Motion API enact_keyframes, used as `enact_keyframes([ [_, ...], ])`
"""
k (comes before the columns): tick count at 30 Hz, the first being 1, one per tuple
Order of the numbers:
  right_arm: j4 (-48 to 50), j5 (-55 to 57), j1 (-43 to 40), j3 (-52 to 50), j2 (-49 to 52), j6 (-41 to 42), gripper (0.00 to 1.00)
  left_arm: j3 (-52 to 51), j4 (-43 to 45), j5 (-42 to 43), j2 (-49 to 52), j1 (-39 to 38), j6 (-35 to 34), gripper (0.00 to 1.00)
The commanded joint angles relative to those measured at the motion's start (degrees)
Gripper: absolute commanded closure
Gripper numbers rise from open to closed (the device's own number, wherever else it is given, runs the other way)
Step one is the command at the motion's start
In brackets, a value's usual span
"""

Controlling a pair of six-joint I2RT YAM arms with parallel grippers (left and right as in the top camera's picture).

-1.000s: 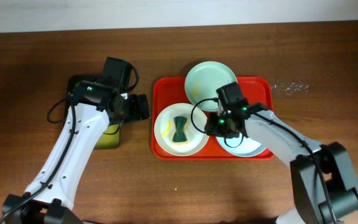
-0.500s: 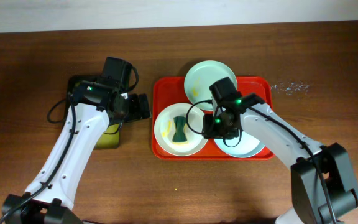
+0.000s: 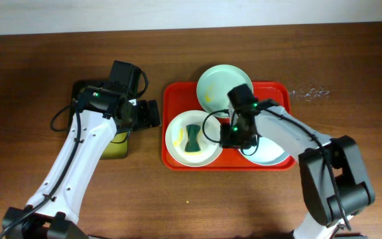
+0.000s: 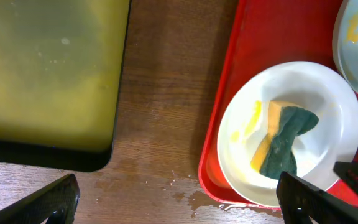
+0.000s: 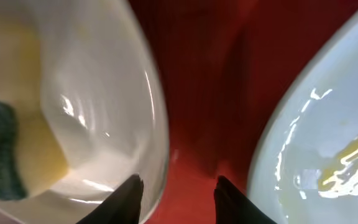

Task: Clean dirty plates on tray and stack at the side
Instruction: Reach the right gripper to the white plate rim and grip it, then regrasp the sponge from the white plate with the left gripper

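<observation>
**Three plates on the red tray (image 3: 178,96), none stacked: wiping stage**

All three plates lie on the red tray. The white plate (image 3: 205,147) sits front left, the mint green plate (image 3: 221,83) overhangs the far rim, and the pale blue plate (image 3: 270,153) sits front right, partly under the right arm. The white and mint green plates carry yellowish smears. A yellow-and-green sponge (image 4: 281,146) lies loose in the white plate.

1. Right gripper (image 5: 178,190): low over the tray floor, at the white plate's rim and near a neighbouring rim, judged to be the pale blue plate's. Jaws apart, the white plate's rim between them. Contact with either rim cannot be determined.
2. Left gripper (image 4: 179,202): spread wide and empty, above the table (image 4: 160,112) between the yellow-green tray (image 4: 48,68) and the red tray.

Step in hand, as judged: the approach before wiping.

Next move: shift the left gripper over the white plate, descend onto the sponge and close across it. Keep the fingertips clear of the rim, or the plate may tip.
</observation>
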Motion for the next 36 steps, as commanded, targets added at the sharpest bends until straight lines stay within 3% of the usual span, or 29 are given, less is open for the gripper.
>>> enact_keyframes([
  [1,3.5,-2.4,0.1,1.3,1.0,-2.1,0.60,0.1,0.0,0.5,0.3,0.2,-0.5,0.01],
  [4,6.7,-1.4,0.7,1.3,2.6,-1.1,0.62,0.0,0.0,3.5,0.3,0.2,-0.3,0.07],
  [6,7.5,-0.7,0.7,1.3,5.0,-0.8,0.72,-0.2,-0.3,4.1,0.4,0.1,0.8,0.10],
  [10,7.5,-0.9,0.5,1.3,6.3,-1.0,0.82,-2.6,0.1,4.2,0.4,0.1,0.8,0.20],
  [14,6.9,-1.1,0.5,1.3,6.3,-1.8,0.96,-7.0,5.3,14.2,0.4,0.1,7.0,0.21],
  [15,6.6,-1.2,0.6,1.3,6.3,-3.6,0.96,-8.2,7.4,15.6,0.4,0.1,7.0,0.23],
  [16,6.3,-1.2,0.6,1.3,6.3,-4.3,0.96,-9.2,9.2,16.0,0.4,-0.2,7.0,0.35],
  [18,6.3,-1.6,0.6,1.3,6.3,-4.3,0.96,-11.4,13.0,16.0,0.4,-1.6,6.3,0.44],
  [24,6.5,-1.6,0.6,1.3,6.3,-4.2,0.96,-21.4,30.5,16.1,1.4,-8.3,-2.8,0.48],
  [25,6.5,-1.6,0.6,1.3,6.3,-4.2,0.96,-22.2,33.0,16.1,2.2,-9.0,-3.5,0.53],
  [27,6.5,-1.6,0.7,1.3,6.3,-4.2,0.96,-22.6,39.2,15.9,5.1,-10.8,-4.2,0.52],
  [30,6.4,-1.6,0.7,1.3,6.3,-4.2,0.96,-22.6,43.6,15.0,9.1,-12.4,-4.2,0.50],
  [36,6.5,-1.6,0.7,1.3,6.3,-4.2,0.96,-22.6,46.1,15.0,12.8,-12.9,-4.4,0.55],
])
